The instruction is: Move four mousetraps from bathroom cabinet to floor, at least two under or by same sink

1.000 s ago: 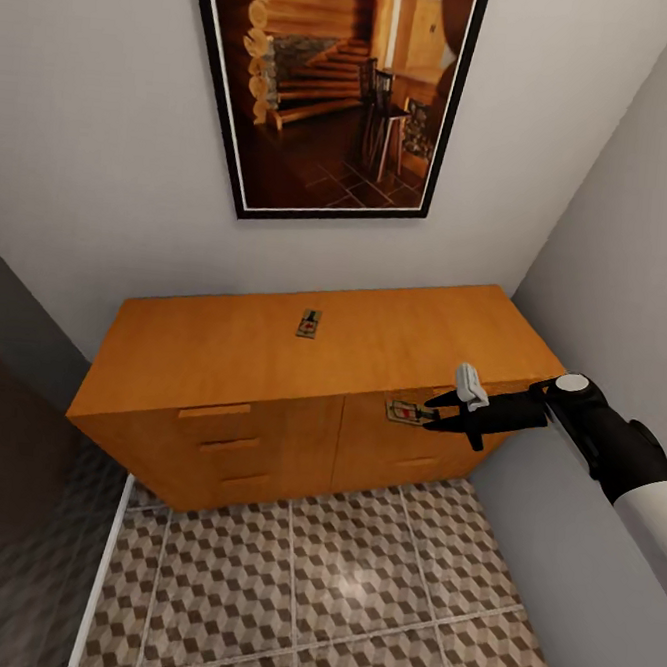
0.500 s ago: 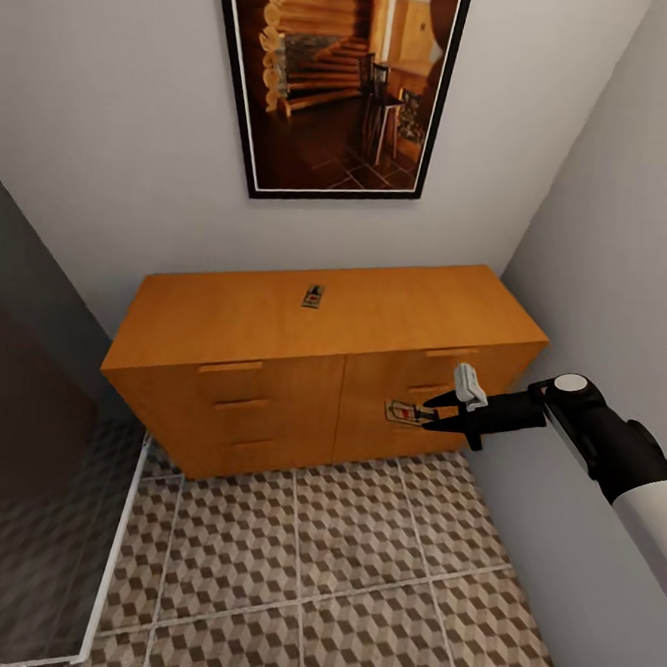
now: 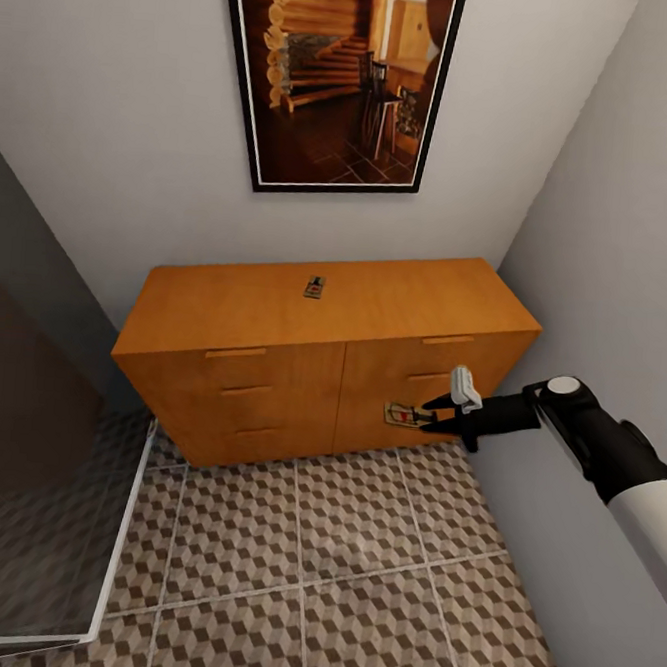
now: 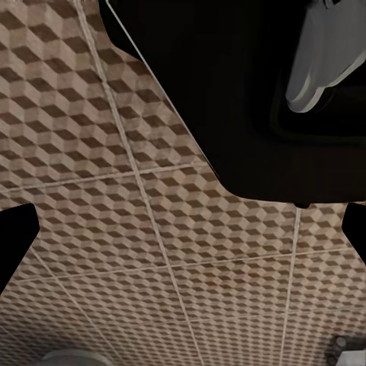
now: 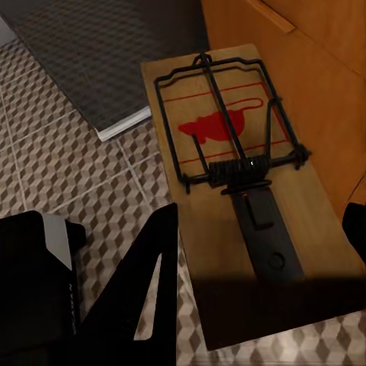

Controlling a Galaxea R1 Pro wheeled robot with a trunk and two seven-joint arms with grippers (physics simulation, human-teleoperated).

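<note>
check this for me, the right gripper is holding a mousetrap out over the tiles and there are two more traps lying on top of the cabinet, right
Not quite. The right gripper does hold a mousetrap out over the tiles, but the head view shows just one other trap lying on top of the cabinet, not two.

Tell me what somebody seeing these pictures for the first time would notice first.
Probably the right gripper reaching in from the right, its fingers shut on a mousetrap held in the air in front of the cabinet. Next, a second mousetrap lying alone on the cabinet's top near the wall, under a large framed picture. Below spreads the cube-patterned bathroom floor.
</note>
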